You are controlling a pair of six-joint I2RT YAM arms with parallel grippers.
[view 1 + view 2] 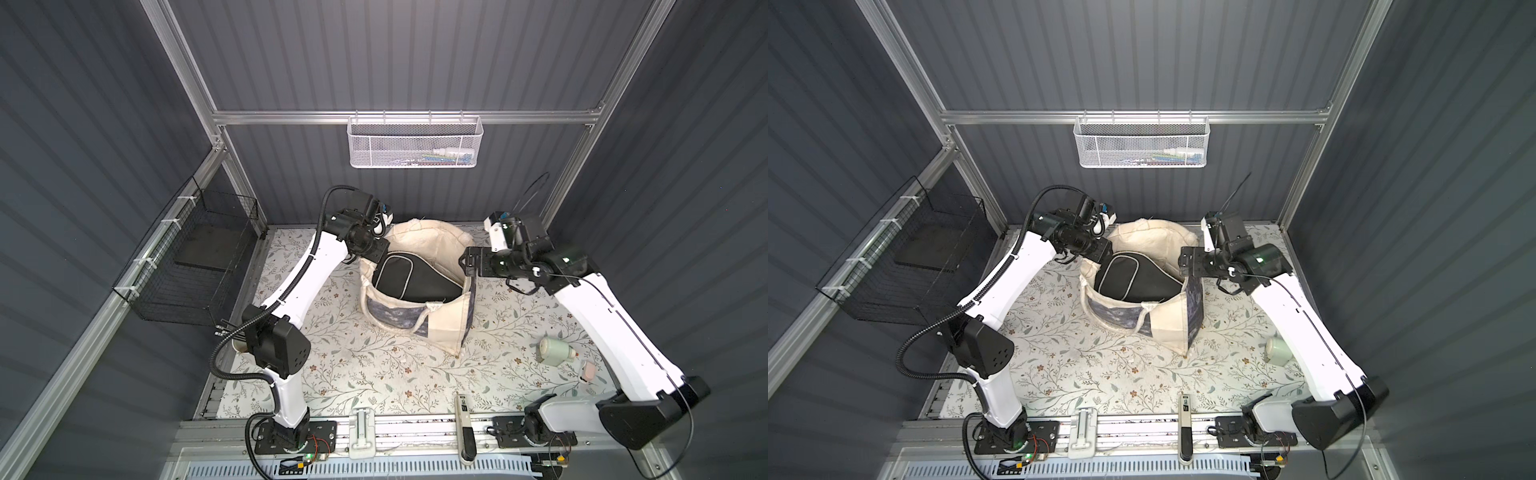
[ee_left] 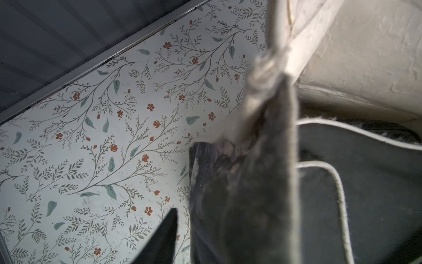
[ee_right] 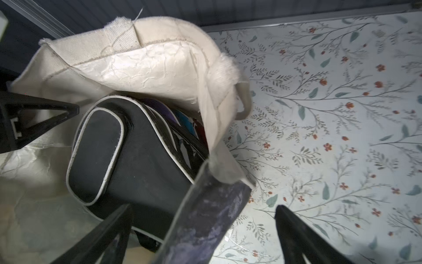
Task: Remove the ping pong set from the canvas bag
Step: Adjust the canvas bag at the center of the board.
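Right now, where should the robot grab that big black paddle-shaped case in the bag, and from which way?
Probably by the rounded, white-piped edge of the black paddle-shaped zip case, pinched from above through the open mouth of the cream canvas bag. The case lies topmost and flat-ish, so its thin edge suits a pinch, and the bag's walls block any sideways approach.

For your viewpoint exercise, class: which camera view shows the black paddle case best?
Right wrist view: the black paddle case is close and sharp. Both top views show it small; left wrist, only part.
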